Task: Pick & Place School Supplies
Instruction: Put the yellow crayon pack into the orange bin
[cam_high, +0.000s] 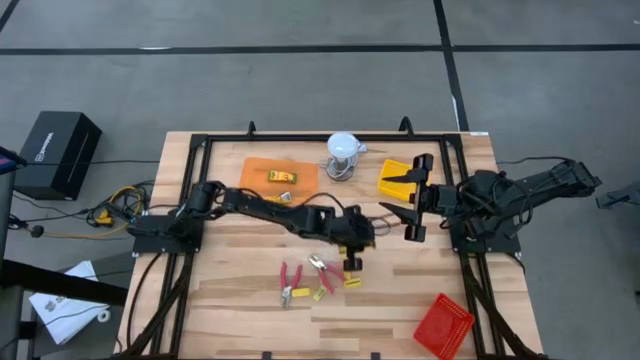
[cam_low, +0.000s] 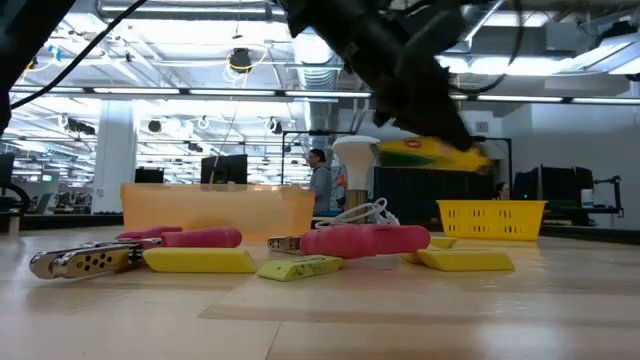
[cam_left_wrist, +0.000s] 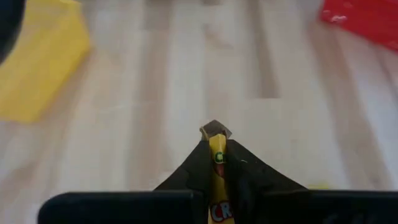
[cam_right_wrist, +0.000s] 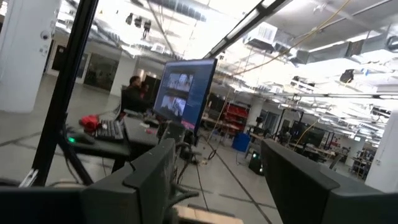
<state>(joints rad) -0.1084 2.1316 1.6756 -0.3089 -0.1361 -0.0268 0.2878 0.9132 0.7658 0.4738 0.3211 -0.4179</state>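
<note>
My left gripper (cam_high: 352, 262) hangs above the table's middle, shut on a yellow packet (cam_low: 432, 153) with green and red print, held clear of the wood. Below and near it lie other school supplies: red-handled tools (cam_high: 292, 280) (cam_low: 365, 238), small yellow blocks (cam_high: 322, 293) (cam_low: 198, 261) and a yellow piece (cam_high: 352, 282), all flat on the table. Another yellow packet (cam_high: 282, 177) lies in the orange tray (cam_high: 255, 170). My right gripper (cam_high: 415, 205) waits raised at the right, open, holding nothing. My left gripper pinches the yellow packet between its two fingers (cam_left_wrist: 242, 171), which press on its flat faces. The packet's end (cam_left_wrist: 214, 132) sticks out a little past the fingertips. The fingers slant down from the table's left. The packet hangs clear of the table, slightly tilted.
A yellow tray (cam_high: 400, 178) stands at the back right and a red tray (cam_high: 443, 325) at the front right corner. A white domed object (cam_high: 343, 150) with a cord sits at the back. Bare wood lies between the supplies and the red tray.
</note>
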